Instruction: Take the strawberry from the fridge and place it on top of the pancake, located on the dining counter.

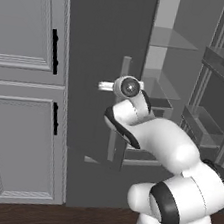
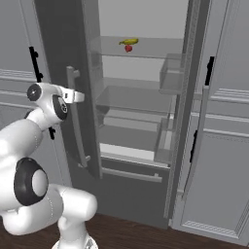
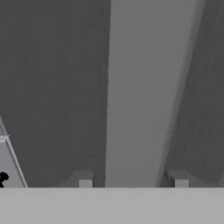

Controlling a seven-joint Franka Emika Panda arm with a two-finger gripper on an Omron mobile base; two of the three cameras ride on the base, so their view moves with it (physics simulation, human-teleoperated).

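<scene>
Gripper point(image 1: 121, 87) in the left base view sits at the fridge point(image 1: 93, 131) door's bar handle point(image 1: 118, 115). From the right base view, the strawberry point(image 2: 128, 48) lies on the top shelf point(image 2: 141, 47), far inside, beside a yellow item point(image 2: 129, 42). Seen from the hand view, the fingertips point(image 3: 85, 180) straddle the handle, slightly parted, not clamping it.

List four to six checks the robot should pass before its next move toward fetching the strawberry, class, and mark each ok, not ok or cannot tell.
1. Fridge door stands open: ok.
2. Strawberry visible on the upper shelf: ok.
3. Gripper clear of the door handle: not ok; the fingers flank the bar.
4. Fingers touching the bar: cannot tell.
5. Path to the shelf unobstructed: ok.
</scene>
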